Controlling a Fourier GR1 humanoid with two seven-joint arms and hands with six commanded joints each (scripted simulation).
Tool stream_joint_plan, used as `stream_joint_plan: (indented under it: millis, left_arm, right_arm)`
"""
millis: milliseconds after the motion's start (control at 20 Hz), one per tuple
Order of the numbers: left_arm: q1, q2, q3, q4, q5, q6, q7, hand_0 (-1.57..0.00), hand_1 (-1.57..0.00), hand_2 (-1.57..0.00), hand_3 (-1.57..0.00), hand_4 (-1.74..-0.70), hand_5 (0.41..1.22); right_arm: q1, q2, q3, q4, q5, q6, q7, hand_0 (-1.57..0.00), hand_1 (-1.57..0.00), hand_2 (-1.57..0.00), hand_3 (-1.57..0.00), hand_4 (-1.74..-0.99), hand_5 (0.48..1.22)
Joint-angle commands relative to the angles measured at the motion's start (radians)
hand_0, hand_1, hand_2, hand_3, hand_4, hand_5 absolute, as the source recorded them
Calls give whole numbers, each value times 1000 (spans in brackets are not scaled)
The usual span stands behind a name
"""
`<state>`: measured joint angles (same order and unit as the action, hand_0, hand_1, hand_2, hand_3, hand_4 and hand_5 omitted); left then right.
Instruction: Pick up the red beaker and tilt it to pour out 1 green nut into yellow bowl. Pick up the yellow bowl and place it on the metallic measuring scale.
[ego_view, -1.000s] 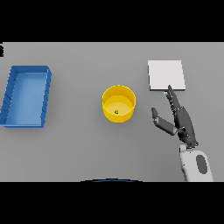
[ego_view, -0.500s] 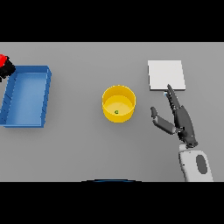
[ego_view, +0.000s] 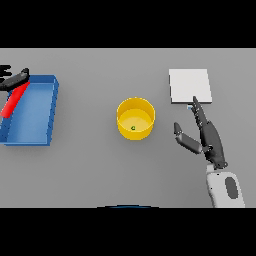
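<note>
A yellow bowl stands upright near the middle of the grey tabletop, and a single small green nut lies on its floor, toward the near side. To the right and a little farther back lies the metallic measuring scale, a flat pale square plate with nothing on top of it. The right hand rests just in front of the scale, between it and the view's lower edge, well apart from the bowl; its fingers are straight and stretched toward the scale, their tips reaching about to the plate's near edge, while the thumb sticks out to the side toward the bowl — the hand is open and holds nothing. Its white and grey forearm comes in from the lower right. At the far left sits a blue tray, a shallow rectangular bin with raised walls. Over the tray's back left corner the red beaker is tilted, its long body slanting down and to the left. The left hand is partly cut off by the view's left edge; its dark fingers are open by the beaker's upper end — no longer gripping it.
</note>
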<state>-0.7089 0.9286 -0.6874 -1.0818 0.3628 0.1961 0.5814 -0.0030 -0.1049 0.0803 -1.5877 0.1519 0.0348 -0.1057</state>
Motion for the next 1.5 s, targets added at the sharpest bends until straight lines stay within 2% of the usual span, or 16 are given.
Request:
stream_joint_plan:
  millis: [0, 150, 300, 400, 450, 550, 600, 650, 700, 850, 950, 1000, 1100, 1400, 1450]
  left_arm:
    - [-3, 1, -10, -6, -7, -7, 9, -321, -271, -244, -151, -794, 659]
    - [-20, -2, -23, 11, -21, -32, 20, -164, -138, -124, -77, -775, 655]
    - [-18, -3, -32, 13, -51, 1, 4, -83, -70, -63, -39, -738, 656]
    - [-7, -11, -23, 8, -48, 33, -19, -53, -45, -40, -25, -730, 661]
    - [-12, -15, -17, 10, -43, 35, -26, -42, -36, -32, -19, -728, 664]
    - [-15, -17, -10, 8, -42, 51, -35, -27, -22, -20, -12, -718, 675]
    - [-15, -25, -11, 6, -40, 56, -39, -21, -18, -16, -9, -716, 682]
    - [-10, -26, -8, 3, -36, 63, -46, -17, -14, -12, -7, -720, 685]
    - [-5, -24, -7, -1, -37, 65, -66, -13, -11, -10, -6, -722, 693]
    - [4, -23, 0, 5, -30, 71, -73, -6, -5, -5, -2, -738, 709]
    - [-3, -27, -3, 2, -30, 64, -76, -4, -3, -3, -1, -740, 709]
    - [5, -25, 1, 2, -24, 64, -85, -3, -2, -2, -1, -744, 709]
    - [4, -27, -3, -6, -27, 69, -78, -1, -1, -1, 0, -747, 711]
    - [17, -26, 7, -16, -15, 80, -96, 0, 0, 1, 1, -755, 717]
    - [17, -23, 10, -10, -11, 70, -104, 1, 1, 1, 1, -758, 717]
  right_arm:
    - [-7, 6, 2, 3, 1, -3, 3, 1, 1, 1, 1, -1315, 724]
    - [-4, 1, 7, -2, 24, -16, 17, 1, 1, 1, 1, -1307, 717]
    - [6, 0, 9, -17, 16, -9, 20, 1, 1, 1, 1, -1290, 714]
    - [-4, -1, 10, -11, 17, -5, 46, 1, 1, 1, 1, -1277, 704]
    - [-10, -5, 28, -17, 64, -29, 62, 1, 1, 1, 1, -1281, 688]
    - [-50, -35, 52, -15, 140, -44, 111, 1, 1, 1, 1, -1222, 662]
    - [-81, -47, 63, -7, 137, -15, 96, 1, 1, 1, 1, -1190, 663]
    - [-109, -68, 74, -1, 130, 24, 58, -13, 1, 1, 1, -1167, 672]
    - [-144, -90, 86, 14, 128, 62, 40, -10, 1, 1, 1, -1174, 680]
    - [-229, -164, 153, 43, 203, 144, 30, -5, 1, 1, 1, -1254, 666]
    - [-273, -192, 198, 56, 269, 166, 55, -3, 1, 1, 1, -1255, 648]
    - [-313, -222, 233, 77, 320, 184, 43, -2, 1, 1, 1, -1243, 638]
    - [-367, -241, 299, 107, 396, 209, 32, -1, 1, 1, 1, -1230, 620]
    - [-493, -290, 411, 167, 489, 318, -22, 1, 1, 1, 1, -1226, 632]
    - [-513, -292, 421, 174, 500, 332, -14, 1, 1, 1, 1, -1218, 636]
